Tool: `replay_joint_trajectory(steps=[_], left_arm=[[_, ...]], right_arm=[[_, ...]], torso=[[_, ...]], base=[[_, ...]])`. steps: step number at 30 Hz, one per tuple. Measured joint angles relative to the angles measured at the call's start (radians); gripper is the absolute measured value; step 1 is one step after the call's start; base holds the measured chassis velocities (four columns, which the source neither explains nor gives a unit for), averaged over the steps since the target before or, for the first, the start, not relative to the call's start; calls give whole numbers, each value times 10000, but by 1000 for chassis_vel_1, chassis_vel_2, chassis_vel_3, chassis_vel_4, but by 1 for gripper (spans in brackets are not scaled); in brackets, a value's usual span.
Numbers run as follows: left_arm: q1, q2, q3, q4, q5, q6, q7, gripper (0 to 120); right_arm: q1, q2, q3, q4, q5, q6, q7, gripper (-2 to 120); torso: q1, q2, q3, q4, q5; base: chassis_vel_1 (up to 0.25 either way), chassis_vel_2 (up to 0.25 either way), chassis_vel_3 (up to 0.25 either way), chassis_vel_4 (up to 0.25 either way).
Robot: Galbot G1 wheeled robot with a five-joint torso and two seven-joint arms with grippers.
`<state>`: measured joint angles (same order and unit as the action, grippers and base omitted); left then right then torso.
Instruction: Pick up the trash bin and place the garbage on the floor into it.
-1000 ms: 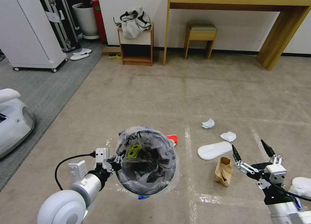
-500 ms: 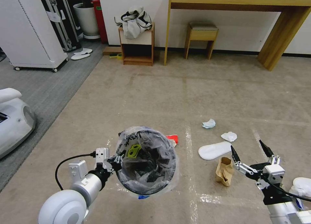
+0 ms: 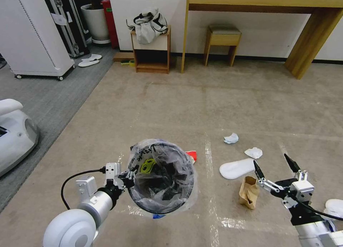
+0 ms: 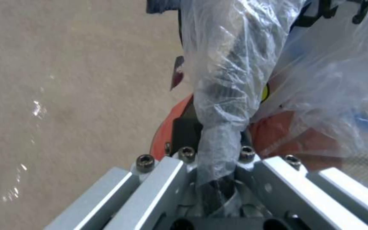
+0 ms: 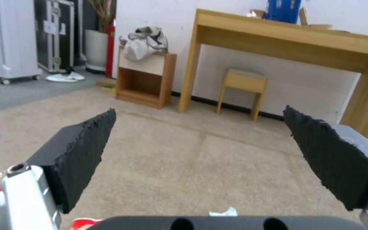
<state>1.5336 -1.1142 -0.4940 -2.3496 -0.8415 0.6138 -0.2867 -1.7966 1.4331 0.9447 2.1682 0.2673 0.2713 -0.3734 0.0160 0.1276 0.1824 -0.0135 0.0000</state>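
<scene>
So the trash bin (image 3: 161,179) is held up off the floor (image 3: 171,107), its bag-wrapped rim pinched tight by the left hand (image 3: 128,176); in the left wrist view the clear plastic and black rim can be seen clamped between the fingers (image 4: 184,179).

The garbage is laid out on the beige carpet to the bin's right. The brown paper bag (image 3: 248,191) is nearest, with the white oval piece (image 3: 237,167) just behind it, two tissues (image 3: 253,152) further out, and a red-and-white wrapper (image 3: 191,155) tucked behind the bin's rim.

The right hand (image 3: 273,165) is held spread wide just beside the paper bag. Compared with a second ago it's been nudged slightly closer to the bag, and the whole scene has shifted a touch, so the camera has moved too. Nothing's been grabbed yet; looks like the bag pickup is being lined up.
</scene>
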Motion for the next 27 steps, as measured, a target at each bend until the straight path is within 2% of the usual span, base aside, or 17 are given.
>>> replay_joint_trajectory(steps=[9,12,14,15,17,19,21,22,27], left_arm=[[-22,80,-109,39,294,-57,-147,1],[-25,96,74,-60,366,-36,-244,1],[-53,-40,549,-184,490,1,-400,1],[-53,-40,549,-184,490,1,-400,1],[-235,-321,941,-184,742,84,-492,1],[-286,-393,1039,-179,770,102,-514,1],[-485,-644,1426,-102,860,176,-585,1],[-485,-644,1426,-102,860,176,-585,1],[-512,-923,2044,-110,694,273,-661,1]], right_arm=[[236,-400,-53,-363,-26,-250,439,100],[314,-623,-101,-477,90,-478,633,100],[391,-846,-231,-571,128,-772,811,100],[391,-846,-231,-571,128,-772,811,100],[434,-946,-372,-624,-13,-963,938,100],[440,-964,-402,-641,-64,-1007,976,100],[451,-1047,-534,-749,-190,-1148,1205,100],[451,-1047,-534,-749,-190,-1148,1205,100],[401,-1247,-613,-940,-256,-1377,1473,100]], torso=[[4,-2,3,-1,1],[1,-1,-2,-1,1],[-1,0,-2,0,1],[-1,0,-2,0,1],[-1,0,-2,0,2],[-1,0,-2,0,1],[0,-1,-1,0,0],[0,-1,-1,0,0],[-1,0,-1,0,1]], base=[[-116,94,94,-105],[0,0,0,0],[0,0,0,0],[0,0,0,0],[0,0,0,0],[0,0,0,0],[0,0,0,0],[0,0,0,0],[0,0,0,0]])
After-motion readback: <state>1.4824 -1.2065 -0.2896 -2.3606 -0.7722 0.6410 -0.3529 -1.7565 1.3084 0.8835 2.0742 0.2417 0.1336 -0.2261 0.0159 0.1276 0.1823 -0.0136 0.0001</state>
